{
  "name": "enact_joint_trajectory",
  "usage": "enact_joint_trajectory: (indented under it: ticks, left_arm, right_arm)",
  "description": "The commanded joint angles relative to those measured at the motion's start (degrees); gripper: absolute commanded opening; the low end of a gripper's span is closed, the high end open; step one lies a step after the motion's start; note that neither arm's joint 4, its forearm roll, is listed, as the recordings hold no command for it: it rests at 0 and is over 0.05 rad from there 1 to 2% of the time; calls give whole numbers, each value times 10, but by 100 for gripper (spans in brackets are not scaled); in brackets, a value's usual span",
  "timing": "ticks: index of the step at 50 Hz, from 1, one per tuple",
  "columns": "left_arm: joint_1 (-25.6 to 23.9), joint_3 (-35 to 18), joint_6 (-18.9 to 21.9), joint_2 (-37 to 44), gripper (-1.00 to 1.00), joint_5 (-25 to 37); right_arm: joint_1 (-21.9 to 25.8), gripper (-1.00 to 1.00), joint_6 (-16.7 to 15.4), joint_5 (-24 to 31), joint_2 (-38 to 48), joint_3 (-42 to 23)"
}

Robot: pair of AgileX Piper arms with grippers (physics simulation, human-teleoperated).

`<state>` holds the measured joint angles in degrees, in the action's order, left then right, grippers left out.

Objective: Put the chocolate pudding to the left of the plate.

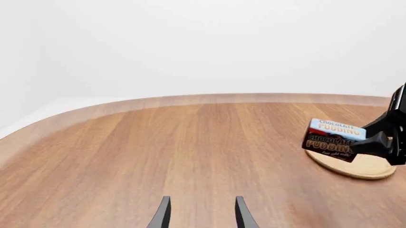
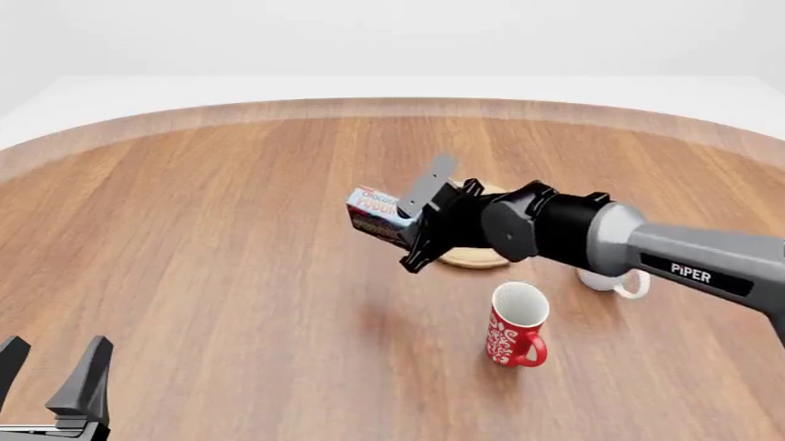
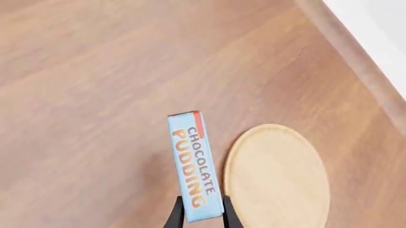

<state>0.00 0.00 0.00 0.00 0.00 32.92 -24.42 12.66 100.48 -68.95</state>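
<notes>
The chocolate pudding [image 2: 371, 212] [image 1: 332, 138] [image 3: 195, 166], a small brown carton with a light blue top band, hangs above the table, and my right gripper [image 2: 402, 223] [image 3: 201, 216] is shut on its end. It sits just over the left edge of the plate [image 2: 472, 261] [image 1: 362, 167] [image 3: 276, 175], a flat tan wooden disc largely hidden behind the right arm in the front view. My left gripper [image 2: 51, 377] [image 1: 201, 213] stands open near the table's front left corner, far from both, with nothing between its fingers.
A red patterned mug [image 2: 517, 325] stands in front of the plate, towards the near right. A white mug [image 2: 615, 281] peeks out from under the right arm. The table's straight far edge [image 2: 368, 107] runs across the back.
</notes>
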Motion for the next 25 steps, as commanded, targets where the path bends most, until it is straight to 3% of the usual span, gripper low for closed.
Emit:
enact_joint_trajectory:
  ticks: [1,25]
  left_arm:
    - [0,0,0,0,100,0]
    - [0,0,0,0,100,0]
  right_arm:
    - [-11,-100,-4,34,19,-62]
    - [-32,-100,-28,101,126,-231]
